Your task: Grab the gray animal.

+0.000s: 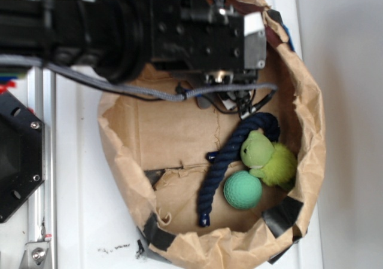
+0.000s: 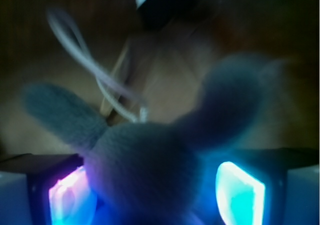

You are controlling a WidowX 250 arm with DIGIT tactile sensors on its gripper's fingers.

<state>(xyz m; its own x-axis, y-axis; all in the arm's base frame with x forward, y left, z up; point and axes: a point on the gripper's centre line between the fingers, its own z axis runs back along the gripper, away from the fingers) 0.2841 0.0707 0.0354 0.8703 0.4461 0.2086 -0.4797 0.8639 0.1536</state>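
While the arm is hanging over the brown paper bag (image 1: 311, 131), the exterior view is hiding the gripper (image 1: 230, 98) under the wrist block, so jaw state can't be read there; only a gray scrap shows below. Navy rope (image 1: 230, 161), green ball (image 1: 242, 189) and yellow-green plush (image 1: 269, 158) are lying in the bag, apart from the claw. Wrist view, blurry: the gray animal (image 2: 150, 160) is sitting between the glowing pads (image 2: 237, 190), limbs splaying upward, white string tag (image 2: 95, 70) trailing. Jaws are open around its body. Best bet: close the jaws firmly on it, then lift straight, avoiding the bag wall.
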